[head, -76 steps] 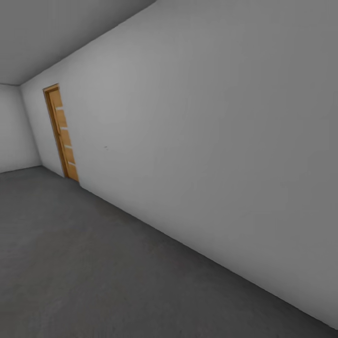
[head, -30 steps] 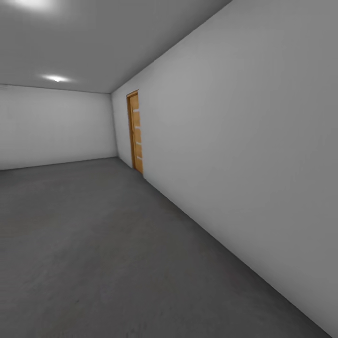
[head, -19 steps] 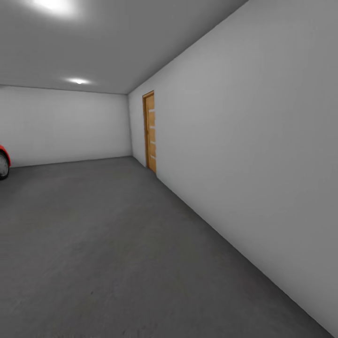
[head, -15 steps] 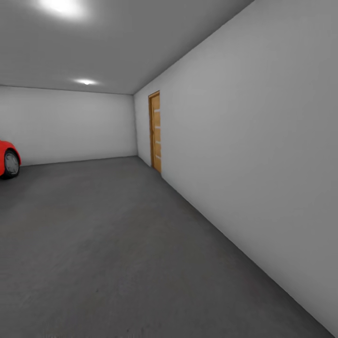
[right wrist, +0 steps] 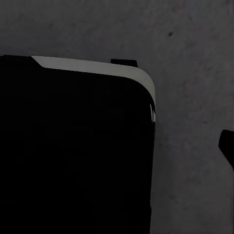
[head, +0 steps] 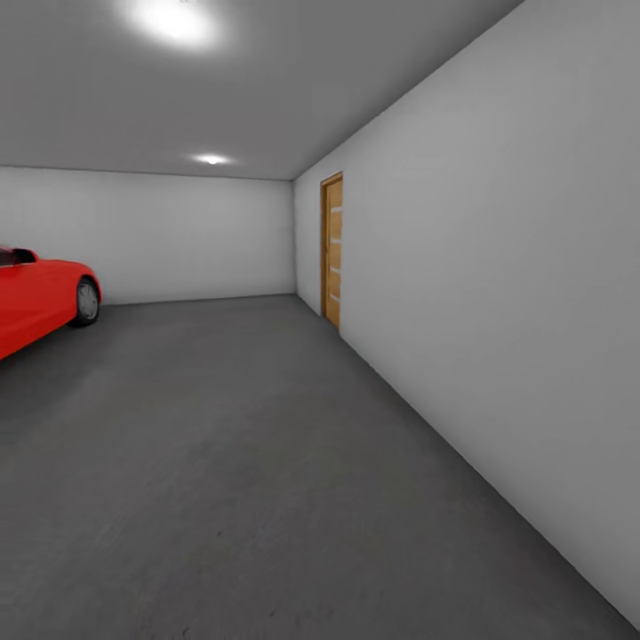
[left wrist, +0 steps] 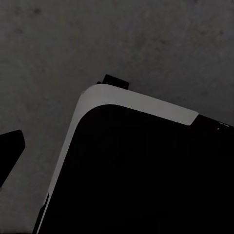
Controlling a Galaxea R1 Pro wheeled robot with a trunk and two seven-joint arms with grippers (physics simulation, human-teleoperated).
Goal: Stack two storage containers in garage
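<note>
Car [head: 40,298] (red) now showing more — camera turned.

A bare garage with pale grey walls [head: 498,267] and a dark grey concrete floor [head: 231,462]. A wooden door [head: 332,251] stands in the right wall. A red car [head: 36,298] sits left. Two ceiling lights [head: 173,20] glow overhead.
</note>
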